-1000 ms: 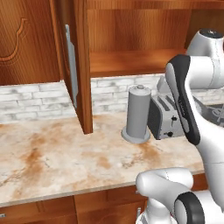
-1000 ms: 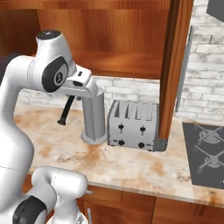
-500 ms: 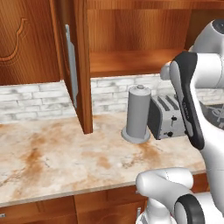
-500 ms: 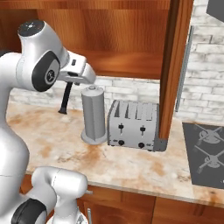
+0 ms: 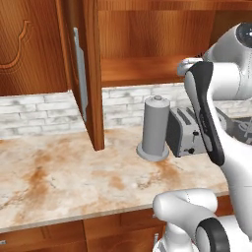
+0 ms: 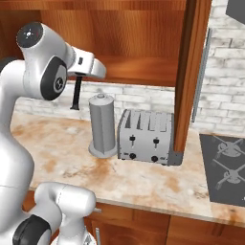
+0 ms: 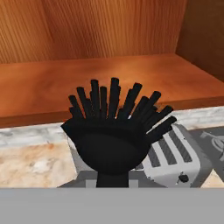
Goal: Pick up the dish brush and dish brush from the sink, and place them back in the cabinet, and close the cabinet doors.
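The cabinet [image 5: 147,34] occupies the upper part of both base views, its plain wooden shelf [image 7: 100,83] spanning the middle of the hand view. One of the cabinet doors [image 5: 91,74] stands open at centre left of the left base view, its silver bar handle [image 5: 80,74] visible on the left face; the right base view shows the other door [image 6: 191,72] edge-on at upper right, with its handle [image 6: 201,76] beside it. The marbled table [image 5: 74,182] fills the lower half of the left base view; the right base view adds a dark hob [image 6: 225,167] at lower right. On the table, a silver toaster [image 6: 146,139] stands just beside a grey cylindrical canister [image 6: 103,125]. The arm [image 6: 45,72] reaches from the left of the right base view toward the shelf. The gripper [image 6: 76,79] has its jaws closed on the handle of the black dish brush [image 7: 116,127]. In the right base view the brush [image 6: 75,93] hangs as a thin dark bar below the hand, at upper left, in front of the shelf edge. The hand view shows its splayed black bristles at frame centre, above the toaster slots.
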{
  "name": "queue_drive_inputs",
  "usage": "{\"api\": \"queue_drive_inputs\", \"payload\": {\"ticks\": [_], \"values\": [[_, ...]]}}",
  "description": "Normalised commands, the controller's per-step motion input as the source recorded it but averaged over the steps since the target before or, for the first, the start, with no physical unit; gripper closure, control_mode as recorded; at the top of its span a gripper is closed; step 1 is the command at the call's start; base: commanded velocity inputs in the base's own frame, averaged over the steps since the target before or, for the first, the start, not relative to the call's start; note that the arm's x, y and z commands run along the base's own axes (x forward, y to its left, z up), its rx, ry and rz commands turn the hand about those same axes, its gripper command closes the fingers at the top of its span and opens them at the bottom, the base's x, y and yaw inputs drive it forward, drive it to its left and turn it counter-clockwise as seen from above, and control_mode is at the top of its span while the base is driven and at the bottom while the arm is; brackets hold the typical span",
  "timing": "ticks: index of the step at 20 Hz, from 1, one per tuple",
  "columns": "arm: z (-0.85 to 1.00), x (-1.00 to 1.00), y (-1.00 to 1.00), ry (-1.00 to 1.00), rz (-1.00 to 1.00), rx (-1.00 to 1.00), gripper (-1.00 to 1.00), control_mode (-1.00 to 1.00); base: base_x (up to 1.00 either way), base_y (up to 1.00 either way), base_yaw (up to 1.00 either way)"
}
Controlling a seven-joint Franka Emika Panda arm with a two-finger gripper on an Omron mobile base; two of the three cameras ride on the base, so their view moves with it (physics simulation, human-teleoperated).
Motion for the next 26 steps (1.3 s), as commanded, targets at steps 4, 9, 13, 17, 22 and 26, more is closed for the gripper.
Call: {"api": "queue_drive_inputs", "payload": {"ticks": [4, 9, 13, 17, 22, 26], "values": [[0.09, 0.75, 0.0, -0.17, 0.0, 0.0, 1.0, -1.0, 0.0, 0.0, 0.0], [0.14, 0.78, 0.0, -0.1, 0.0, 0.0, 1.0, -1.0, 0.0, 0.0, 0.0], [0.22, 0.73, 0.0, 0.0, 0.0, 0.0, 1.0, -1.0, 0.0, 0.0, 0.0], [0.16, 0.7, 0.0, 0.0, 0.0, 0.0, 1.0, -1.0, 0.0, 0.0, 0.0], [0.11, 0.59, 0.0, 0.0, 0.0, 0.0, 1.0, -1.0, 0.0, 0.0, 0.0], [0.0, 0.57, 0.0, 0.0, 0.0, 0.0, 1.0, -1.0, 0.0, 0.0, 0.0]]}}
